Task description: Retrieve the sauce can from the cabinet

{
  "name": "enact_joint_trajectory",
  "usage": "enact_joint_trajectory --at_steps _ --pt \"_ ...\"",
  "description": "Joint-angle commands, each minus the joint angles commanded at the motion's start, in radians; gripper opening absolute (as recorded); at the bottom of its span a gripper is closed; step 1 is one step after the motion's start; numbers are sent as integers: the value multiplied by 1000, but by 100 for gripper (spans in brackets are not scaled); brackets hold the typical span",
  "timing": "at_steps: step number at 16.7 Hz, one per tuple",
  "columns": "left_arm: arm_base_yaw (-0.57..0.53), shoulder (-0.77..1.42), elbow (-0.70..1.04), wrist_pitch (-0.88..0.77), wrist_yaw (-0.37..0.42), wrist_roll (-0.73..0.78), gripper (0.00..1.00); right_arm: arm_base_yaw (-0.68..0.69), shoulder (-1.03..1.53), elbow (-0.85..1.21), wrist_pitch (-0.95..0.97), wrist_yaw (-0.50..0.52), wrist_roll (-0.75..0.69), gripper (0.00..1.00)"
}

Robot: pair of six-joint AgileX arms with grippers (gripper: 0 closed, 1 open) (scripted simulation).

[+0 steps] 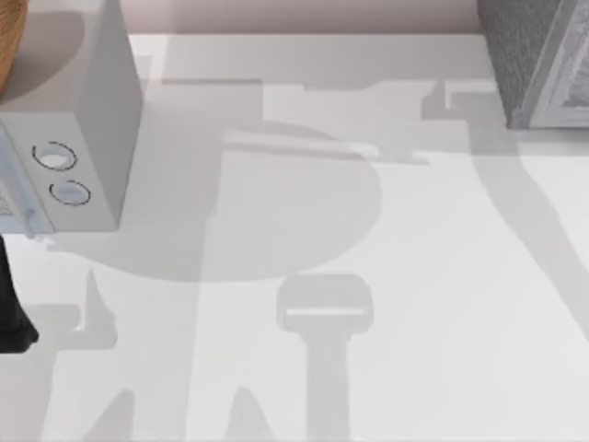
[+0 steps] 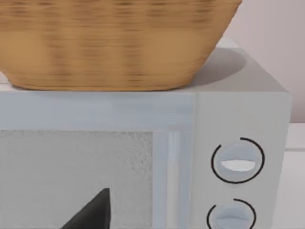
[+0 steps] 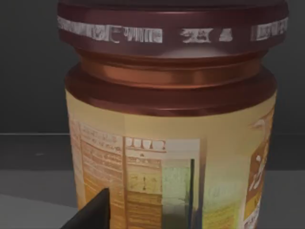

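The sauce can [image 3: 171, 143] stands upright very close in front of my right wrist camera, with a dark red rim band, a copper neck and a tan-orange label, in a dark grey space. A dark tip of my right gripper [image 3: 93, 212] shows low in front of the can's label. The cabinet [image 1: 538, 60], dark grey and speckled with a lighter framed front, sits at the table's far right corner in the top view. My left gripper [image 2: 90, 212] hangs in front of the white box, and the left arm [image 1: 11, 313] is at the table's left edge.
A smooth white box [image 1: 92, 110] with two round dials [image 2: 237, 160] stands at the far left of the table. A woven basket [image 2: 114, 43] rests on top of it. The white tabletop [image 1: 368, 368] stretches between the box and the cabinet, crossed by shadows.
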Motion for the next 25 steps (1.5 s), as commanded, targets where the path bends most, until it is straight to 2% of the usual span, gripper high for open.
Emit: enact_joint_trajectory --at_steps 3,6,9,15,19,25 --pt "0 0 0 0 0 0 100 69 19 7 15 70 -3 100" --pt "0 0 0 0 0 0 100 74 20 8 16 75 -3 100" --pt "0 0 0 0 0 0 100 62 34 22 17 63 -3 100" --pt "0 0 0 0 0 0 100 -5 216 187 33 -1 -3 100" --pt "0 0 0 0 0 0 100 -7 222 192 34 -4 -3 100" --pt "0 0 0 0 0 0 100 -7 222 192 34 -4 -3 55"
